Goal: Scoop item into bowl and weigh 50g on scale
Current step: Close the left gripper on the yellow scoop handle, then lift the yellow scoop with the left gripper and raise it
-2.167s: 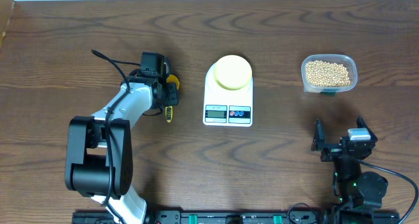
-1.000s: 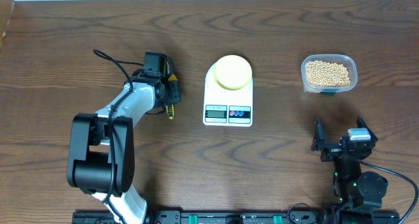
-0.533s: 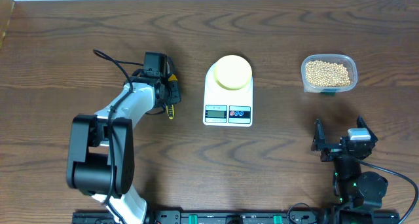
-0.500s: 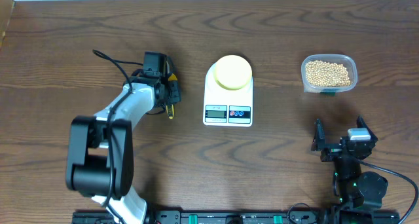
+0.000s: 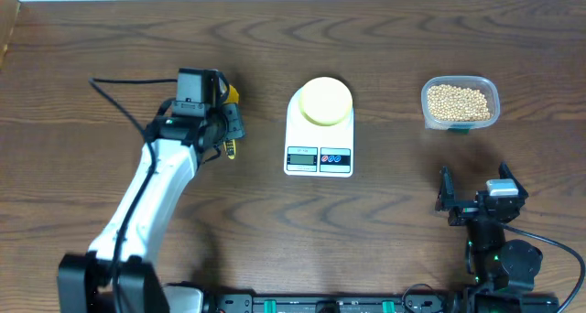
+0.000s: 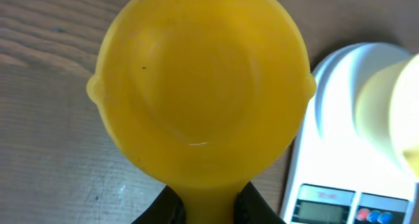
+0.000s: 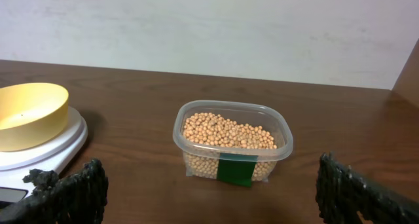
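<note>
The pale yellow bowl (image 5: 326,101) sits on the white scale (image 5: 319,157) at the table's middle; both also show in the right wrist view, bowl (image 7: 26,112) on scale (image 7: 62,149). Tan beans (image 5: 458,102) fill a clear plastic container (image 7: 232,142) at the right. My left gripper (image 5: 224,130) is shut on the handle of a bright yellow scoop (image 6: 201,86), held empty just left of the scale (image 6: 340,152). My right gripper (image 7: 209,191) is open and empty, raised near the front right, facing the container.
The container (image 5: 461,102) bears a green label (image 7: 237,170) on its near side. A pale wall runs behind the table's far edge. Dark wood table (image 5: 385,221) lies between the scale and my right gripper (image 5: 478,199).
My left arm has lifted and swung, carrying the yellow scoop up off the table beside the scale. The right arm, bowl, scale and container have not moved.
</note>
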Controlling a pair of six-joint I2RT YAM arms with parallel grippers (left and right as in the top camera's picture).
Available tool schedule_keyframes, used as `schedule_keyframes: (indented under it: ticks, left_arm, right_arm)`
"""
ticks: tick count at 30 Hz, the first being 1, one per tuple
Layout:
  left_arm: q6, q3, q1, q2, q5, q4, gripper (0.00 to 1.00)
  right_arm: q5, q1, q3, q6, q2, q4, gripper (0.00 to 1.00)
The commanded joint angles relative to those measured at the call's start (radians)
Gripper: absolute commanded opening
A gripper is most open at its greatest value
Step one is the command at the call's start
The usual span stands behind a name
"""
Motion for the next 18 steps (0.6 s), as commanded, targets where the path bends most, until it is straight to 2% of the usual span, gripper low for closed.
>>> schedule_keyframes:
  ticks: [1, 5, 10, 12, 18]
  left_arm:
    - [-0.047, 0.002, -0.002, -0.052, -0.006, -0.01, 0.18]
    - [-0.124, 0.002, -0.002, -0.056, -0.018, -0.01, 0.19]
    - [-0.193, 0.002, -0.002, -0.056, -0.135, 0.014, 0.19]
    - [-0.225, 0.002, -0.002, -0.055, -0.182, 0.048, 0.13]
    - [-0.224, 0.002, -0.002, -0.039, -0.182, 0.062, 0.13]
  right_arm:
    - [0.001, 0.006, -0.001, -0.002, -0.006, -0.004, 0.99]
    - [0.001, 0.006, -0.001, -0.002, -0.006, -0.004, 0.99]
    - [0.001, 0.006, -0.001, -0.002, -0.006, -0.004, 0.99]
    - [0.001, 0.006, -0.001, -0.002, -0.006, -0.005, 0.99]
    - [0.001, 0.006, -0.001, -0.002, -0.006, -0.004, 0.99]
